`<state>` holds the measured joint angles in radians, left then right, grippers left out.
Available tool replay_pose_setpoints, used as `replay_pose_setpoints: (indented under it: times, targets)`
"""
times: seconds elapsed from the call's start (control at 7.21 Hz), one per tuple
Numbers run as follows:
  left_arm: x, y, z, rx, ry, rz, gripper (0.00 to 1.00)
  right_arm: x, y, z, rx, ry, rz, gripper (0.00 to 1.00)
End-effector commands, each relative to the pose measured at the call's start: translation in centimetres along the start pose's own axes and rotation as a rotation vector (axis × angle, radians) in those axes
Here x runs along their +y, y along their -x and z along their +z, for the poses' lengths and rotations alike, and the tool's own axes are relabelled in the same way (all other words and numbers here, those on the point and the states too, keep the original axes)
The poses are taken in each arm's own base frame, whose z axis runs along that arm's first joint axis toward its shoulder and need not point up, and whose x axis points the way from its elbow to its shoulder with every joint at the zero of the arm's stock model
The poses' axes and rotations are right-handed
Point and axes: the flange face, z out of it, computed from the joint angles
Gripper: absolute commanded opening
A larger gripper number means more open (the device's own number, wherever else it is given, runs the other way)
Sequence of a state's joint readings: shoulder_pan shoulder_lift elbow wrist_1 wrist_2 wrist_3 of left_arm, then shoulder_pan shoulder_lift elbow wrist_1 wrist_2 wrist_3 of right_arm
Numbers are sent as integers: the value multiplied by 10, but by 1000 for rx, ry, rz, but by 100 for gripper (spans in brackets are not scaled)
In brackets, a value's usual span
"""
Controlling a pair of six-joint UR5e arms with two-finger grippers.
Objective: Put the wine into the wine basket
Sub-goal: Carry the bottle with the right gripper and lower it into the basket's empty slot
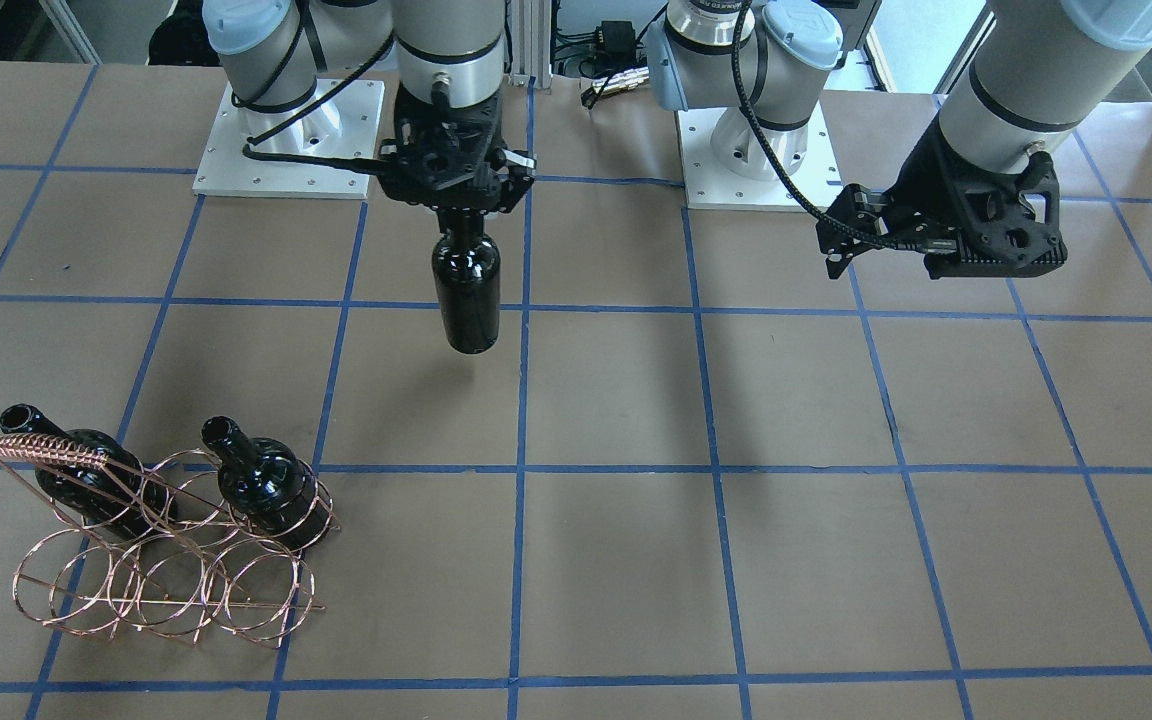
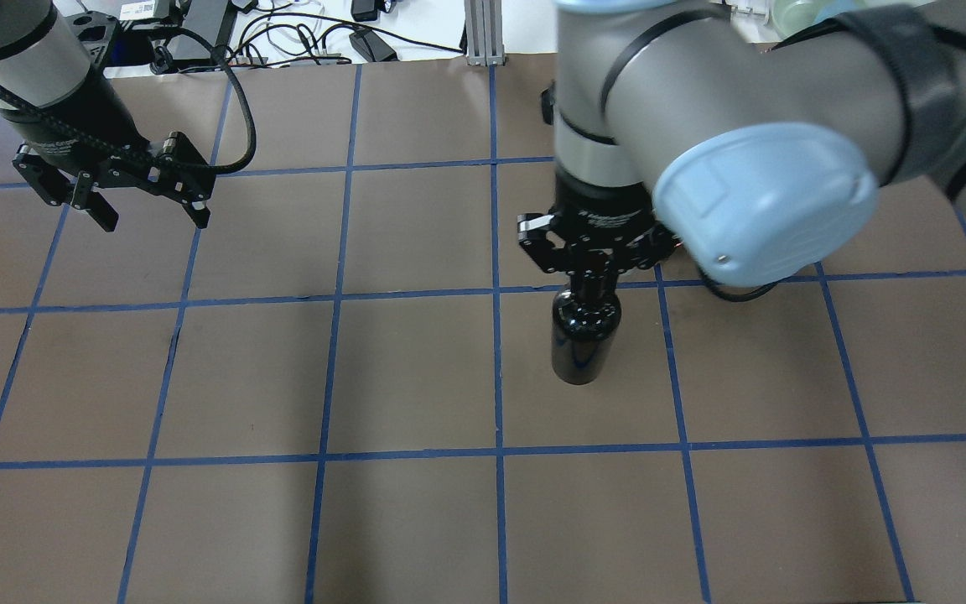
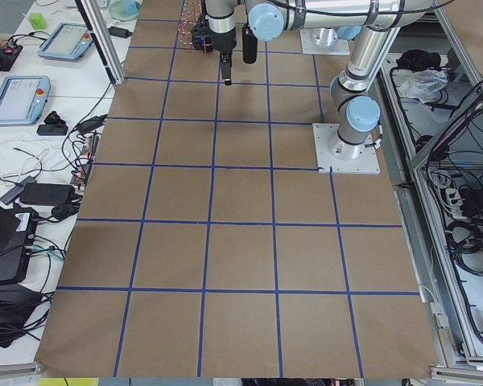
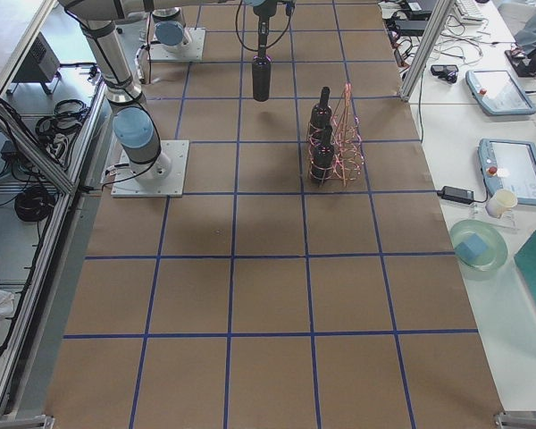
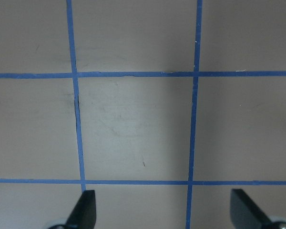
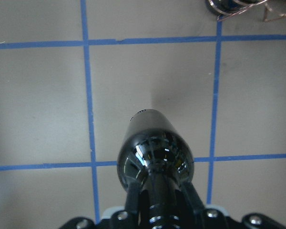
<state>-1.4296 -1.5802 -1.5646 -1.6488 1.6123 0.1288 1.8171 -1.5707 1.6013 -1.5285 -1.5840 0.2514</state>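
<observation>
R gripper [image 1: 460, 208] has the wine [image 1: 467, 290] by the neck, basket [image 1: 166, 575] well apart.
Wine hangs upright, neck up, base down, clear of the table [image 1: 836, 560] w/ its shadow on the paper below; R fingers [image 6: 133, 198] closed tight on both sides of the neck, just above the shoulder. It's over the mid table, nearer the robot's bases than the far edge. Basket sits toward the operators' side, on the robot's R, and two bottles [image 1: 266, 490] lie tilted in its rings, side by side, necks sticking up. L gripper [image 2: 153, 220] hovers above bare paper on the robot's L, jaws spread wide, nothing btwn them; wrist cam shows only grid tape under the tips.
</observation>
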Motion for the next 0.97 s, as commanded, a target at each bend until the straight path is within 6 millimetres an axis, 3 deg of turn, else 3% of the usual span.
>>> replay_pose_setpoints:
  times: [0.0, 0.14, 0.28, 0.42, 0.55, 0.69, 0.83]
  targets:
    - [0, 0, 1, 0, 2, 0, 100, -17, -106, -25, 47, -19, -137, 17]
    - [0, -1, 1, 2, 3, 2, 100, -22, -148, -32, 49, -22, -159, 17]
    - [0, -1, 1, 0, 3, 2, 100, -29, -175, -48, 36, -55, -110, 18]
    - [0, -1, 2, 1, 5, 2, 100, -42, -181, -72, 43, -100, -102, 18]
    - [0, -1, 2, 2, 4, 2, 100, -74, -188, -80, 44, -112, -104, 18]
    - [0, -1, 2, 4, 4, 2, 100, -106, -192, -83, 45, -120, -108, 19]
    - [-1, -1, 2, 4, 6, 2, 100, -129, -193, -73, 42, -112, -119, 19]
